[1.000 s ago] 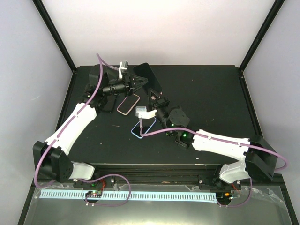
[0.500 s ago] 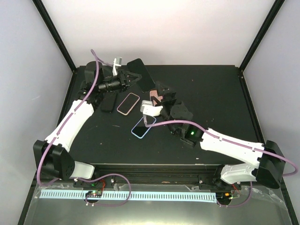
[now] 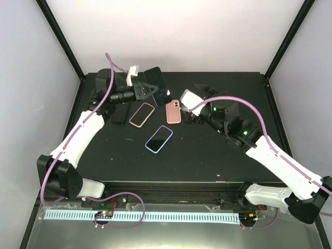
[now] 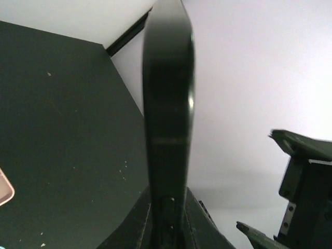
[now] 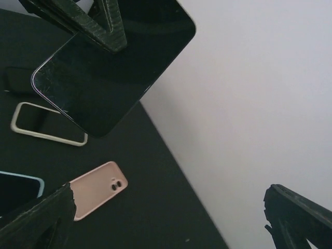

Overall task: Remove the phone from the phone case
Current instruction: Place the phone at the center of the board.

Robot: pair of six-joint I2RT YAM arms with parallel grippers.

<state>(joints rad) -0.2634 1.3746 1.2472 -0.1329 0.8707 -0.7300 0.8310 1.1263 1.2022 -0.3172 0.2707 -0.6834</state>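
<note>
A bare black phone (image 3: 157,84) hangs in the air at the back left, and my left gripper (image 3: 149,90) is shut on its long left side. The left wrist view shows the phone (image 4: 168,98) edge-on, rising from the gripper (image 4: 168,220). An empty pink phone case (image 3: 174,111) lies flat on the black table (image 3: 228,150), back side up. To the right of it my right gripper (image 3: 191,105) stands open with nothing in it. In the right wrist view the gripper (image 5: 171,218) has the phone (image 5: 114,67) up ahead and the case (image 5: 96,189) below.
A phone in a beige case (image 3: 142,114) and another in a blue case (image 3: 159,139) lie near the pink case. A black object (image 3: 120,114) rests under the left arm. Black frame posts and white walls ring the table.
My right gripper has opened and drawn back to the right, and the pink case it held now lies on the table. The left gripper still holds the black phone up.
</note>
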